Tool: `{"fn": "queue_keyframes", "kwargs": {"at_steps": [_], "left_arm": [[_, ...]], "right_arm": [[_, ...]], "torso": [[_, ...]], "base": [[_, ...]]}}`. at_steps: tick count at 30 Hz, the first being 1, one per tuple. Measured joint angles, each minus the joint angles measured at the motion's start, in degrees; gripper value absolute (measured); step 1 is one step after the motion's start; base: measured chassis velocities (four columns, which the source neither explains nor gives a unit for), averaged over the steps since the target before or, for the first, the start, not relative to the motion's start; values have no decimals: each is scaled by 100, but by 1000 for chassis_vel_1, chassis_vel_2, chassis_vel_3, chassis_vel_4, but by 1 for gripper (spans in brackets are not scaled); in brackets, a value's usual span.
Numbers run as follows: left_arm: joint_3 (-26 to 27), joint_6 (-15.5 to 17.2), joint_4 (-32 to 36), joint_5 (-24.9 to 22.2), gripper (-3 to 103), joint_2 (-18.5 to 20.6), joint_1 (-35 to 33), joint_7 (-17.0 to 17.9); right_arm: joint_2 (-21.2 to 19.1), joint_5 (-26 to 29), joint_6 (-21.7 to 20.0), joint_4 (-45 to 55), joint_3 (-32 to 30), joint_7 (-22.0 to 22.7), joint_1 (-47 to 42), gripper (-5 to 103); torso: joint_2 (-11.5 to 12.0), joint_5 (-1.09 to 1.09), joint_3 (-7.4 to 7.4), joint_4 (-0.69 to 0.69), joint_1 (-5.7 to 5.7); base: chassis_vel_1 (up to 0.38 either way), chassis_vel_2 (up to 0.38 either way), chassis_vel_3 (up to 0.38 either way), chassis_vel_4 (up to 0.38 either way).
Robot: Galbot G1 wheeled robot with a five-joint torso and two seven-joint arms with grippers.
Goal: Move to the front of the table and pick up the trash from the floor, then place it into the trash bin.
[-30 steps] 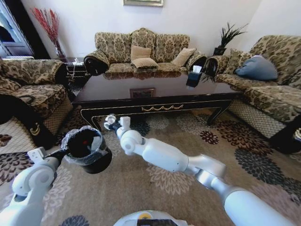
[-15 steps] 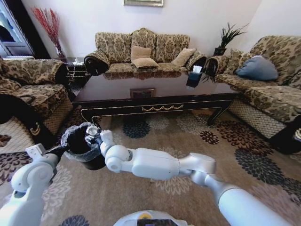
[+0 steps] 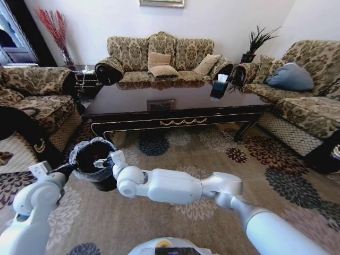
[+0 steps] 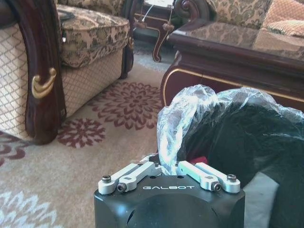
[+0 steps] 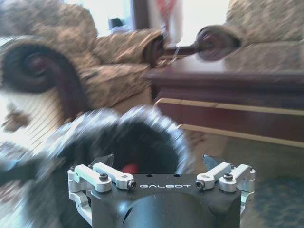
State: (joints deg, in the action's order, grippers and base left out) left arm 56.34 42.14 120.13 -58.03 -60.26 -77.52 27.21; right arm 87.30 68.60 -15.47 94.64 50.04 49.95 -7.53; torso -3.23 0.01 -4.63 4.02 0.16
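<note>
The trash bin (image 3: 91, 166), black with a clear bag folded over its rim, hangs off the carpet at the lower left. My left gripper (image 3: 71, 169) is shut on its rim, and the left wrist view shows the gripper (image 4: 166, 164) pinching the bag-lined edge of the bin (image 4: 247, 142). My right gripper (image 3: 104, 161) hovers at the bin's mouth, and in its own view that gripper (image 5: 156, 159) is open with nothing between the fingers. A red bit of the trash (image 5: 128, 168) lies inside the bin (image 5: 142, 137). The dark table (image 3: 175, 103) stands just beyond.
An armchair (image 3: 32, 101) with a dark wooden front stands close on the left. Sofas (image 3: 159, 56) ring the table, and a tissue box (image 3: 219, 85) sits on its far right. Open floral carpet (image 3: 212, 154) stretches to the right of my arms.
My right arm swung left from in front of the table to the bin's mouth. The pale piece it carried is gone from its fingers, which now stand open. The left arm held the bin roughly steady.
</note>
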Motion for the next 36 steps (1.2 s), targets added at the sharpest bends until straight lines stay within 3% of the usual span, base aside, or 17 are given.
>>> {"fn": "queue_keyframes", "kwargs": {"at_steps": [4, 11, 16, 21, 22, 27, 33, 36], "left_arm": [[-138, -61, -280, 135, 4, -56, -89, -53], [-347, -181, -584, 305, 4, -133, -115, -94], [-710, -314, -707, 710, 4, -327, -131, -132], [-1010, -551, -712, 1175, 4, -558, -312, -300], [-1010, -551, -712, 1175, 4, -558, -312, -300], [-1281, -1037, -994, 1493, 4, -725, -386, -600], [-1522, -1375, -1238, 1564, 4, -900, -273, -755], [-1728, -1500, -1433, 1873, 4, -1010, -158, -786]], "right_arm": [[-259, -817, 166, -157, -357, -33, 92, 100], [-745, -1284, 296, -293, -1375, -134, -294, 100], [-1276, -1905, 528, -355, -2143, -304, -1062, 100], [-2030, -2611, 732, 32, -3226, -685, -2259, 100], [-2030, -2611, 732, 32, -3226, -685, -2259, 100], [-2972, -2919, 912, 647, -4126, -1029, -3185, 100], [-3179, -3065, 1007, 921, -4669, -1151, -3824, 100], [-3206, -3175, 1015, 1085, -4911, -1198, -4246, 100]], "torso": [[0, 0, -1, -3, 0], [0, 2, 0, -1, 0], [0, 2, -1, 1, 0], [0, 3, 0, 0, 0], [0, 3, 0, 0, 0], [0, 1, 1, 3, 0], [0, 3, 1, -1, 0], [0, 1, 0, 2, -1]], "base": [[0, 0, 0, 0], [0, 0, 0, 0], [0, 0, 0, 0], [0, 0, 0, 0], [0, 0, 0, 0], [0, 0, 0, 0], [0, 0, 0, 0], [0, 0, 0, 0]]}}
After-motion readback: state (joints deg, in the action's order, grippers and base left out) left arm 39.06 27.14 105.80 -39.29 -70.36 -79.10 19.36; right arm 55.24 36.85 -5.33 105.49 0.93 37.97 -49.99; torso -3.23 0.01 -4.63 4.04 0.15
